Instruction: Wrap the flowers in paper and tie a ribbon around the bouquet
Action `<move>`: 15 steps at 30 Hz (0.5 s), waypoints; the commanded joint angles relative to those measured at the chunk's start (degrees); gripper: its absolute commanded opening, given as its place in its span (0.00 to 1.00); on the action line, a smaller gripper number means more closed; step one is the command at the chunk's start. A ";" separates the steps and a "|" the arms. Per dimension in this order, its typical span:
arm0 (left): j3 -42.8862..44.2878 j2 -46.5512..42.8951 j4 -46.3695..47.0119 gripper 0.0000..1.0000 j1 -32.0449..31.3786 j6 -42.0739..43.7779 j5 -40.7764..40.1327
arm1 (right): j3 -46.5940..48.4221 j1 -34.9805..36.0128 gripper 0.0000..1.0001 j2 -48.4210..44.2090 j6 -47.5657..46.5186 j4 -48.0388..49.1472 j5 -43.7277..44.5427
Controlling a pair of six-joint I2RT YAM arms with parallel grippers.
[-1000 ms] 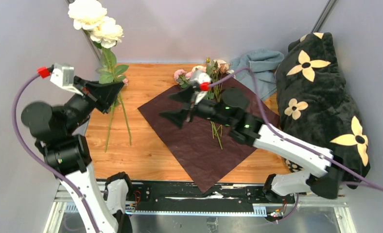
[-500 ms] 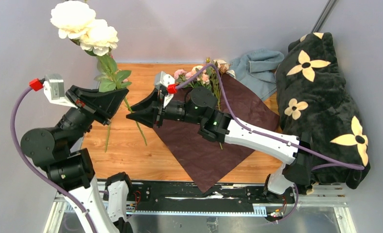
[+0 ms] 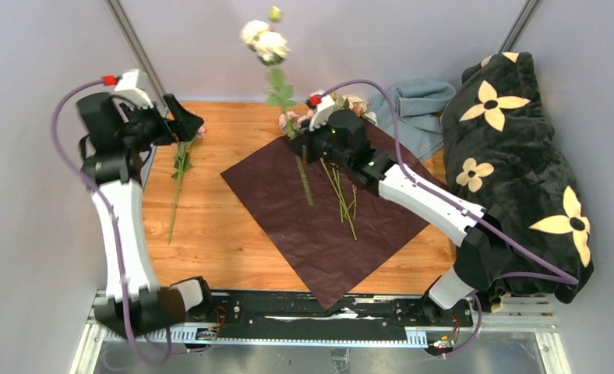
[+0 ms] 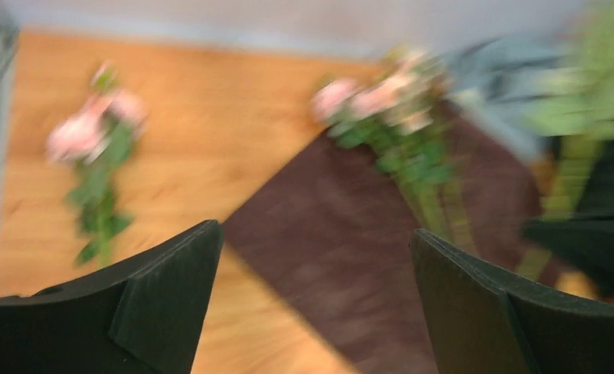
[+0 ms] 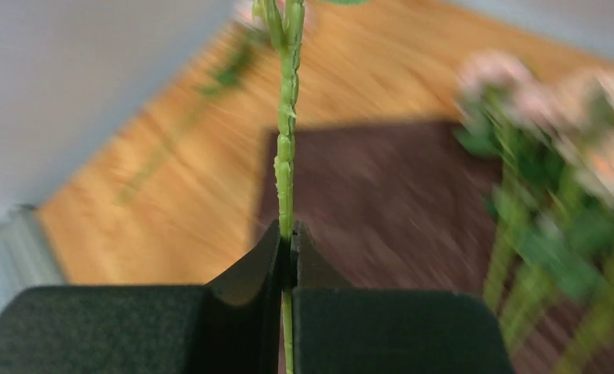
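The cream rose stem [image 5: 286,140] has been passed across. Half a second earlier it was held up by the left gripper [image 4: 315,234], left of the paper [image 3: 312,234]. It is now pinched by the right gripper [image 5: 287,238], whose fingers are pressed together on the green stalk. The left gripper has been drawn back to a spot left of the paper's far-left edge, and its fingers are spread wide with nothing between them.

The paper is laid flat on the wooden table [image 3: 210,241] as a diamond, with one corner pointed at the arm bases. The flowers [image 4: 382,109] are laid on the paper's far half, their stems directed toward that near corner and their pink heads carried out past the far corner.

Just left of them the cream rose stem is held nearly upright over the paper's far-left part. Its blooms are raised high above the far corner. Whether its lower end touches the sheet cannot be told.

A single pink stem [image 4: 89,148] is left lying on bare wood well to the left of the paper, close under the left gripper.

A grey-blue cloth [image 3: 417,105] is crumpled beyond the paper's far-right edge. A black cushion [image 3: 514,156] patterned with cream flowers is propped to the right of the paper.
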 commanded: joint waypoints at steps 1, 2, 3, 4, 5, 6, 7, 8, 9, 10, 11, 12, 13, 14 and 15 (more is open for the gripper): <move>-3.28 13.27 -13.90 1.00 -0.12 22.14 -21.54 | -6.46 -6.30 0.00 -2.08 -2.10 -16.50 9.71; -3.93 16.04 -13.86 1.00 -0.10 24.22 -25.24 | -7.57 -7.61 0.00 -1.65 -2.55 -17.56 11.56; -4.35 19.01 -13.92 1.00 -0.08 25.88 -27.36 | -8.38 -8.70 0.00 -0.83 -2.88 -18.26 12.96; -4.83 21.70 -13.94 1.00 -0.09 26.97 -31.22 | -8.72 -9.67 0.00 0.25 -3.84 -19.70 14.17; -5.18 24.28 -13.83 0.99 -0.07 27.76 -33.37 | -8.85 -10.60 0.00 1.58 -4.59 -20.61 15.12; -5.62 26.65 -13.50 0.97 -0.11 28.46 -34.81 | -8.87 -11.42 0.00 3.25 -5.21 -21.45 16.08; -6.07 28.66 -13.04 0.96 -0.08 28.69 -35.83 | -8.90 -12.44 0.00 4.72 -5.48 -21.95 16.52; -6.41 30.52 -12.57 0.95 -0.05 28.83 -36.25 | -8.81 -13.84 0.00 6.54 -5.52 -22.29 16.48; -6.54 32.23 -12.32 0.95 -0.09 28.81 -36.58 | -8.58 -14.88 0.00 8.26 -5.02 -22.64 16.09; -6.47 33.99 -12.09 0.94 -0.15 28.78 -37.03 | -8.40 -16.03 0.00 9.90 -4.39 -23.08 15.44; -6.43 36.17 -11.31 0.94 -0.23 28.96 -38.17 | -7.90 -16.95 0.00 11.91 -3.45 -23.79 14.83; -6.39 37.72 -10.55 0.94 -0.25 28.81 -40.18 | -7.44 -17.64 0.01 13.09 -3.08 -24.41 14.74; -6.17 38.96 -10.11 0.94 -0.24 28.73 -41.05 | -6.84 -17.96 0.09 14.10 -3.10 -24.69 14.92; -5.71 41.23 -9.86 0.94 -0.31 28.59 -41.64 | -6.11 -18.03 0.21 14.98 -3.94 -25.49 15.24; -4.87 42.60 -9.89 0.92 -0.37 28.37 -41.76 | -5.21 -18.04 0.34 15.71 -4.71 -26.11 15.53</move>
